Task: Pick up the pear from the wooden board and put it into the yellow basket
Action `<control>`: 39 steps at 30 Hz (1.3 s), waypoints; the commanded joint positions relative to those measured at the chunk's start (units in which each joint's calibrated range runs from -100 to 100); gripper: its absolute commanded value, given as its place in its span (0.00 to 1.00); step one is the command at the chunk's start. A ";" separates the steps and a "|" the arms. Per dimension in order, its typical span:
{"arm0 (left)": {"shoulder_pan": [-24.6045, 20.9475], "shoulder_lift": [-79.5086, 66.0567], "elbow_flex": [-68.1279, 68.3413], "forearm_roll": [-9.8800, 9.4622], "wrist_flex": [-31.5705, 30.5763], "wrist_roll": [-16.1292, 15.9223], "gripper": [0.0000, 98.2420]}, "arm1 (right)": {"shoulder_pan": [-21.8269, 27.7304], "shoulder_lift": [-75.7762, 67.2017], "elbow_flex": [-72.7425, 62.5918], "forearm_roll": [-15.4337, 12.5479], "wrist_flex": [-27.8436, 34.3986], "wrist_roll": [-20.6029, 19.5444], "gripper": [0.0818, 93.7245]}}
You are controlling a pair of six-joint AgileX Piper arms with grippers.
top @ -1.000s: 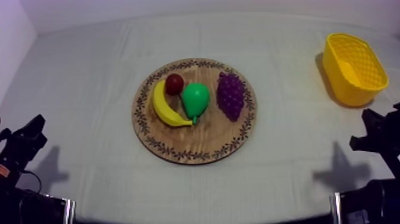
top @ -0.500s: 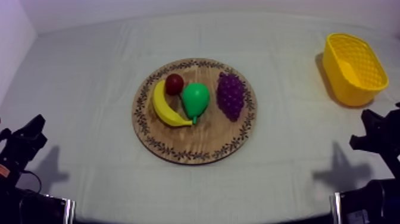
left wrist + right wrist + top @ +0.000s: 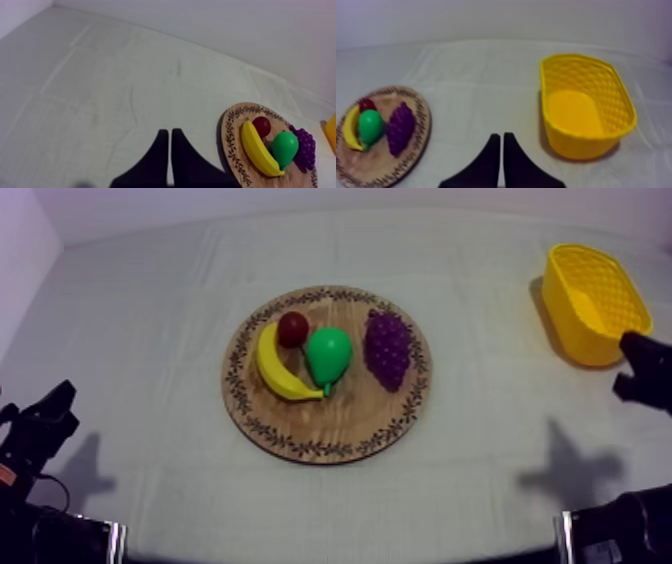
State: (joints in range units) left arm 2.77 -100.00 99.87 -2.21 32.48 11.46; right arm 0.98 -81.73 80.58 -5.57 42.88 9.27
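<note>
The pear (image 3: 328, 355) was found lying on the wooden board (image 3: 335, 433) in the middle of the desk (image 3: 150, 308). It was tucked between the banana (image 3: 275, 368) and the bunch of grapes (image 3: 388, 348), with the small red fruit (image 3: 293, 329) just beside it. The yellow basket (image 3: 585, 338) was set well apart, at the right side. The left claw (image 3: 167, 132) was held narrow, its fingers pressed together. The right claw (image 3: 501, 135) was held narrow too, near the basket.

The left gripper (image 3: 167, 134) has its fingers together in a narrow wedge above the cloth (image 3: 100, 95). The board (image 3: 230, 140) sits at its three o'clock. On the board, the banana (image 3: 256, 150) lies at nine o'clock, the small red fruit (image 3: 261, 126) at eleven, the pear (image 3: 285, 146) mid-board, and the grapes (image 3: 305, 148) at three, just beside the pear.
</note>
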 commanded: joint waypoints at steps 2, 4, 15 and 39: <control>0.01 0.00 0.02 -0.02 0.01 0.01 0.00 | -5.25 10.50 -12.56 0.85 0.50 -1.82 0.00; 0.01 0.00 0.02 -0.02 0.01 0.01 0.00 | -9.49 14.99 -16.25 2.83 0.62 -4.19 0.00; 0.01 0.00 0.02 -0.02 0.01 0.01 0.00 | -22.87 40.72 -37.57 6.16 4.09 -16.76 0.01; 0.01 0.00 0.02 -0.02 0.01 0.01 0.00 | -37.45 85.37 -54.26 23.51 4.00 -42.60 0.12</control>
State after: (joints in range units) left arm 2.77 -100.00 99.87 -2.21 32.48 11.49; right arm -36.37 0.03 26.44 16.21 46.64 -30.43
